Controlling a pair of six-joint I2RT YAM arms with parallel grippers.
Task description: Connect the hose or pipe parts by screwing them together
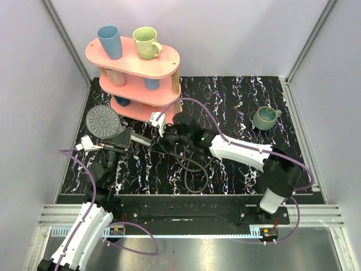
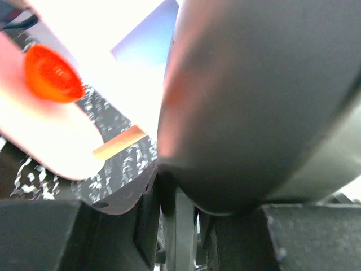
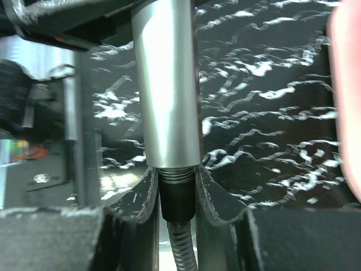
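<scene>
While the black marbled bench (image 1: 242,107) lies open off to the right of both arms, the pink shelf (image 1: 163,59) crowds in just beyond the right pincer (image 1: 162,139), and that is the edge to watch. The shower head (image 1: 103,120) lies on the outer side of the left pincer (image 1: 118,141), dotted face up, its straight handle running across toward the right pincer, so the long axis points left to right, straight into those jaws. The left pincer is clenched on the handle just behind the face, and the dark grey body fills its wrist view. The hose (image 1: 192,169) loops on the bench nearer the arm bases than the right pincer, and one end climbs up into it. The right pincer is clamped on the black end fitting (image 3: 176,197), which sits in line under the silver handle end, with a few threads showing at the joint. The right arm is the one on the joint, so the turning looks like its job. There is room to roll the wrist on the near side, less toward the shelf, and that loop of hose could wind up as it turns.
</scene>
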